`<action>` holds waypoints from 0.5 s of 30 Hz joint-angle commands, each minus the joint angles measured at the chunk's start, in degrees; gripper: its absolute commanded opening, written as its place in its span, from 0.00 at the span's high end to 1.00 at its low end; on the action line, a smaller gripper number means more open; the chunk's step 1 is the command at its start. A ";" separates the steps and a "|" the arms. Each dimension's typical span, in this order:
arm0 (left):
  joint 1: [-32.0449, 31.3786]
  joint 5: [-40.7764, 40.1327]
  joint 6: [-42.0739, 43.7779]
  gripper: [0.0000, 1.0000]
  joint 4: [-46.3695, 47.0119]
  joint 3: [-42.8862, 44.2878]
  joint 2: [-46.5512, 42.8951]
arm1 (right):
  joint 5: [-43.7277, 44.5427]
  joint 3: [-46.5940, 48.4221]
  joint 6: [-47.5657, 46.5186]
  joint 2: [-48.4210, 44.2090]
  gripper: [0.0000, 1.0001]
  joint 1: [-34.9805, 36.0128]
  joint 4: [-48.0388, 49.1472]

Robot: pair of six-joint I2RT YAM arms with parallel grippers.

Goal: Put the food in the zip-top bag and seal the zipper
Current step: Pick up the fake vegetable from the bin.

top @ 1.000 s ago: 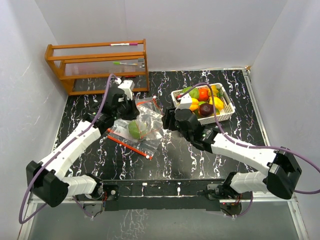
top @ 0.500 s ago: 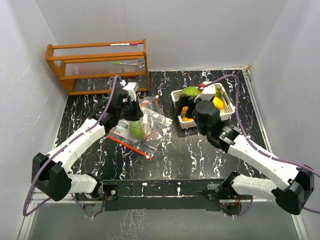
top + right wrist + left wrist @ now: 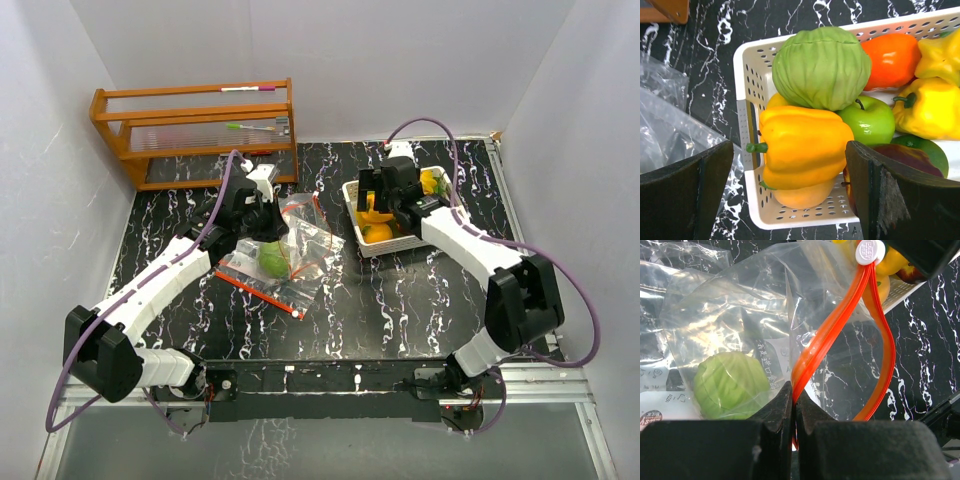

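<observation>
A clear zip-top bag [image 3: 295, 240] with an orange zipper strip [image 3: 832, 325] lies left of centre, a green cabbage [image 3: 729, 385] inside it. My left gripper [image 3: 794, 405] is shut on the zipper strip and holds the mouth up. The white basket [image 3: 747, 75] holds the food: an orange-yellow pepper [image 3: 802, 145], a green cabbage [image 3: 820, 67], a green apple [image 3: 867, 120], an orange-red fruit [image 3: 890, 57] and yellow pieces [image 3: 927, 105]. My right gripper [image 3: 790, 192] is open above the basket, its jaws either side of the orange-yellow pepper, not touching it.
A wooden rack [image 3: 195, 130] stands at the back left. A second flat bag with a red strip [image 3: 262, 290] lies under the held bag. White walls close in the sides and back of the black marbled table [image 3: 400, 300].
My right arm swung from beside the bag back over the basket. The left gripper stayed holding the bag's zipper strip.
</observation>
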 commanded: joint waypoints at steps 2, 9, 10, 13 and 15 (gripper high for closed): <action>0.04 0.80 0.33 1.00 0.96 0.69 -2.25 | -3.05 4.97 -2.60 1.83 0.02 -1.88 -0.08; -0.01 0.64 0.47 1.00 0.67 0.63 -2.48 | -2.25 4.52 -2.79 4.12 0.02 -2.14 0.43; 0.03 0.61 0.51 1.00 0.67 0.54 -2.62 | -2.24 4.44 -2.80 4.51 0.02 -2.10 0.43; -0.02 0.34 0.52 1.00 0.76 0.17 -2.97 | -2.47 4.26 -2.58 5.61 0.02 -2.08 0.28; 0.01 0.25 0.43 1.00 0.80 0.03 -3.11 | -2.18 4.26 -2.28 6.22 0.02 -2.10 -0.34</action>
